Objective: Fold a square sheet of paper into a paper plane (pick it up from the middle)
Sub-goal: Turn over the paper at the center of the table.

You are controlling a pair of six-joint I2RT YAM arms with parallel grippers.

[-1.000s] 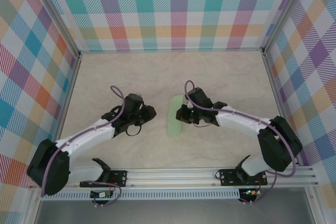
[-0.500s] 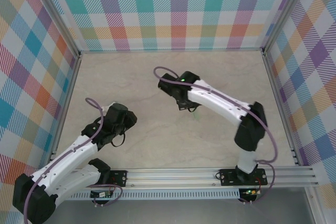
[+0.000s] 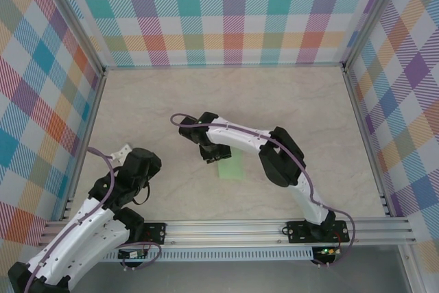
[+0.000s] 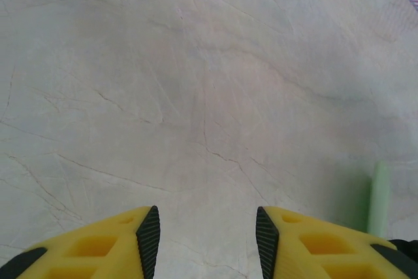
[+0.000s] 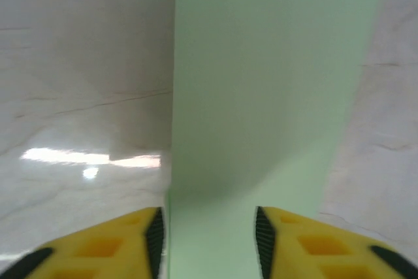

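Pale marbled surface [image 3: 288,101] inside checked walls: the paper [image 3: 233,168] lies flat near the middle, just under your right pincer [image 5: 208,243].
That pincer stands spread over the sheet and pinches nothing. Your left pincer [image 4: 204,240], also spread and empty, hangs well apart. With nothing pinning the thin paper, closing on it could skid it, buckle it off-centre, or catch one layer and pull a fold open.

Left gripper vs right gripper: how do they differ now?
The left gripper hangs over bare table, the paper off to its side; the right gripper hangs right over the paper. The left gripper sits near the table's left edge; the right gripper reaches to the middle. Shared: both have jaws open, gripping nothing.
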